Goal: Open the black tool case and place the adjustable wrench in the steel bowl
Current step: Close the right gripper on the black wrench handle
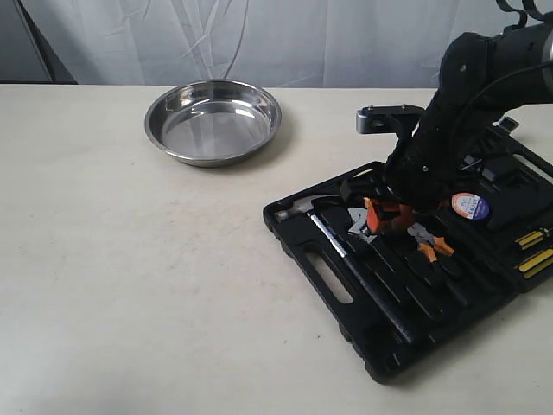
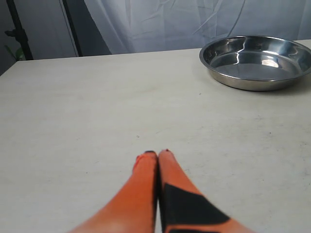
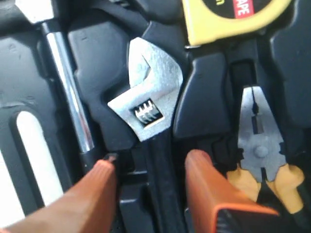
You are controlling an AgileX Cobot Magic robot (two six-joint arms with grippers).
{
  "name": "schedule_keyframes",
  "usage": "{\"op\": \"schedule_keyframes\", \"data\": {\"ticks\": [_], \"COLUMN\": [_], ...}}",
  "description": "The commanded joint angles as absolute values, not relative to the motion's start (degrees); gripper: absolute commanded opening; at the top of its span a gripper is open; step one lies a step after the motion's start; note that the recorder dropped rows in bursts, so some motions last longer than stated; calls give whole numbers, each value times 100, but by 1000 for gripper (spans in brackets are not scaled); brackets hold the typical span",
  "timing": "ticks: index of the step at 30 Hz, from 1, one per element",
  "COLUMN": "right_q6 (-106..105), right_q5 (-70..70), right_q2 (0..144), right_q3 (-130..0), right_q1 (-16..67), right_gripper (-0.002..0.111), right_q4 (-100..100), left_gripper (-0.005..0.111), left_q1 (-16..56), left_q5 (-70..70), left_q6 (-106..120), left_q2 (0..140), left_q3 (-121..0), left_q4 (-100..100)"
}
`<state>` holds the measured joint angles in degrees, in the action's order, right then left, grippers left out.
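The black tool case (image 1: 346,285) lies open at the right of the table. The adjustable wrench (image 3: 148,109) rests in its recess, silver head up, slim black handle running between my right gripper's (image 3: 151,162) orange fingers (image 3: 204,179). That gripper is open and straddles the handle with a gap on each side. In the exterior view the right gripper (image 1: 386,218) is down in the case beside the wrench (image 1: 357,224). The steel bowl (image 1: 212,119) stands empty at the back; it also shows in the left wrist view as the bowl (image 2: 257,62). My left gripper (image 2: 158,154) is shut, empty, above bare table.
A hammer (image 1: 346,255) with a chrome shaft (image 3: 70,97) lies next to the wrench. Orange-handled pliers (image 3: 260,145) lie on its other side, and a yellow tape measure (image 3: 228,17) sits beyond the wrench head. The case lid (image 1: 510,186) lies back behind the arm.
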<state>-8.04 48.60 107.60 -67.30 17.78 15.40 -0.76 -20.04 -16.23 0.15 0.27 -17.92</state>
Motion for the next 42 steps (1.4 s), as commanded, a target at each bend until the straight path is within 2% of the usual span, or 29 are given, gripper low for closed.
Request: {"op": "schedule_keyframes", "data": {"ticks": [1, 15, 17, 21, 22, 42], "right_q6": [-906, -1034, -1034, -1238, -1337, -1800], "right_q5": [4941, 4915, 4992, 5208, 5232, 5198], "right_q2": [10819, 11661, 11779, 11945, 11946, 10640], "right_q3": [-6696, -6696, -6696, -6696, -6696, -6707], "right_q1": [1781, 1781, 1781, 1781, 1781, 1781], "right_gripper": [49, 48, 40, 3, 0, -1], "right_q4": [1548, 1361, 1333, 1387, 1442, 2046], "left_gripper": [0, 0, 0, 0, 0, 0], "left_q1": [-99, -99, -99, -99, -99, -99], "left_q5": [-1944, -1944, -1944, -1944, -1944, -1944], "left_q6": [-1634, -1634, -1634, -1634, -1634, -1634], "left_q2": [0, 0, 0, 0, 0, 0], "left_q3": [0, 0, 0, 0, 0, 0], "left_q4": [-1829, -1829, -1829, -1829, -1829, -1829]}}
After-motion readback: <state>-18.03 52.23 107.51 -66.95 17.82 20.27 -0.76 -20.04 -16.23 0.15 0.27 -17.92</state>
